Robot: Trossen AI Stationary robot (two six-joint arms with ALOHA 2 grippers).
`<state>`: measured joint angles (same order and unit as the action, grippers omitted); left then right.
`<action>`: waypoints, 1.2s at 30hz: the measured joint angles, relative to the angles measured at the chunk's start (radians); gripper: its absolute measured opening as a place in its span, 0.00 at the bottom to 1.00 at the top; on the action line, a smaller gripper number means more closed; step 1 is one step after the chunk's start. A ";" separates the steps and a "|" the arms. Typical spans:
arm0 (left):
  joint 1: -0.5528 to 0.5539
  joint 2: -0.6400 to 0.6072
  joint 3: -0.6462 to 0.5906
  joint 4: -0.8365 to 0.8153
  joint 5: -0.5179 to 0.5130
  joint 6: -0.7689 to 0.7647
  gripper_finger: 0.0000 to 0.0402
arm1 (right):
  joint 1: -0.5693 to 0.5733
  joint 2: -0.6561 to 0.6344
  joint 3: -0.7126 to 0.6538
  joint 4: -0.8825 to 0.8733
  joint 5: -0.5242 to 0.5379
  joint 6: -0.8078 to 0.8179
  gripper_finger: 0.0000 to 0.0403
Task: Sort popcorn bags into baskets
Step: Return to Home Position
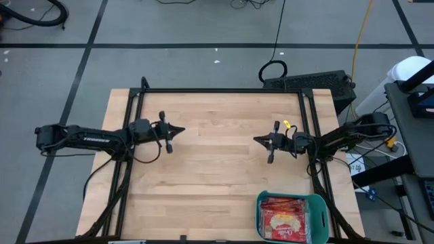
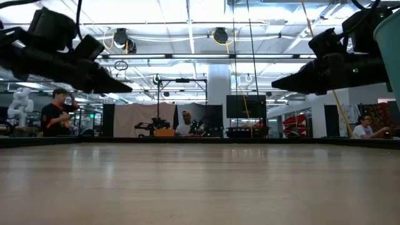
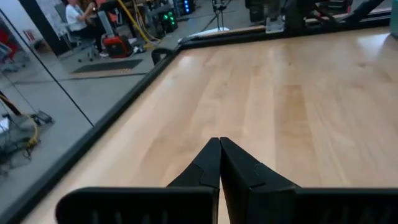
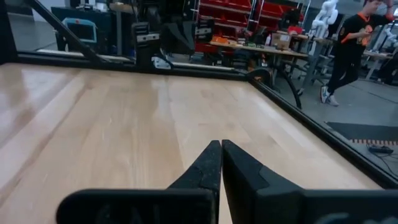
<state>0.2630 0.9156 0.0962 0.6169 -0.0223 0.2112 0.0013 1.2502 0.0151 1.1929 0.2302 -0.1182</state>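
The teal basket sits at the table's near right corner, and its wall shows at the low view's right edge. Red popcorn bags lie flat inside it; the top one shows a yellow-cream oval. My left gripper hovers shut above the left half of the table, pointing right. My right gripper hovers shut above the right half, pointing left. Both are raised off the wood, and neither holds anything.
A black metal frame runs along the table's far edge and down both sides. A dark box sits beyond the far right corner. People stand and sit in the room behind the table. Bare wood lies between the arms.
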 joint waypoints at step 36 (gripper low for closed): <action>-0.272 -0.354 -0.087 -0.187 -0.293 -0.093 0.01 | 0.047 -0.410 -0.001 -0.384 0.003 -0.024 0.02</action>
<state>-0.0090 0.5616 0.0093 0.4304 -0.3149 0.1177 0.0483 0.8403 0.0143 0.8088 0.2335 -0.1419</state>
